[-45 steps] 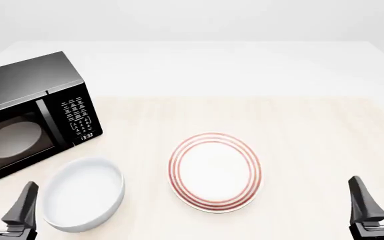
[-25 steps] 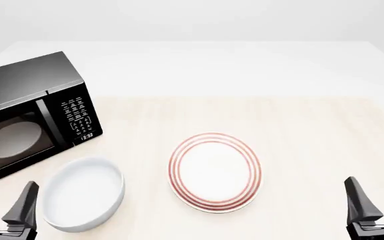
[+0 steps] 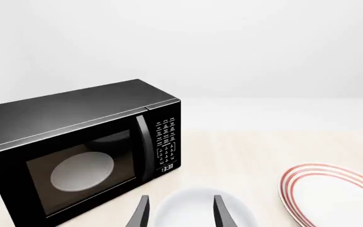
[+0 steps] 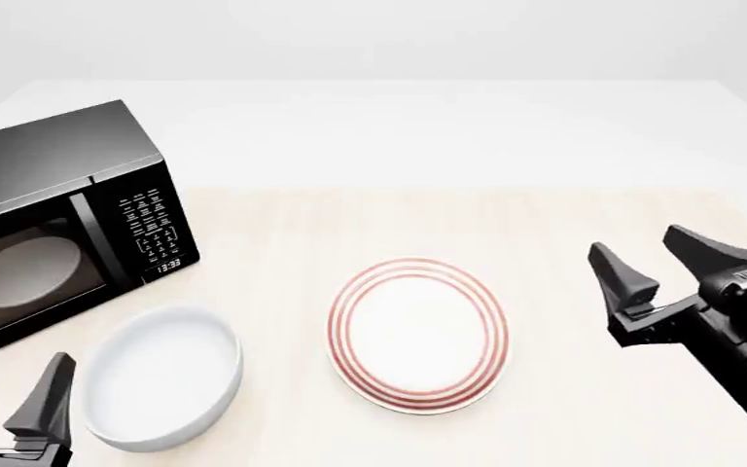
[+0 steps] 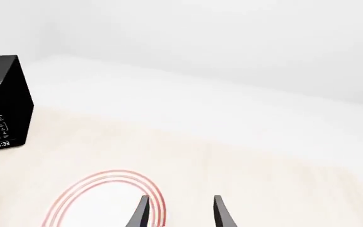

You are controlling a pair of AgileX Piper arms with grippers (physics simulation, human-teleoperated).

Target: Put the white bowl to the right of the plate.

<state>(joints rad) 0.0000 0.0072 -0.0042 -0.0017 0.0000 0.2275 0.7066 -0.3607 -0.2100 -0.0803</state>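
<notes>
- We find the white bowl on the table, at 9 o'clock of the plate and just beside it, untouched.
- The black microwave stands at 11 o'clock of the bowl, door shut.
- We note the left gripper at 9 o'clock of the bowl, low at the frame's edge; its fingers stand apart and hold nothing, with the bowl's rim between them in the left wrist view.
- The right gripper hangs at 3 o'clock of the plate, tilted, fingers parted and empty.
</notes>
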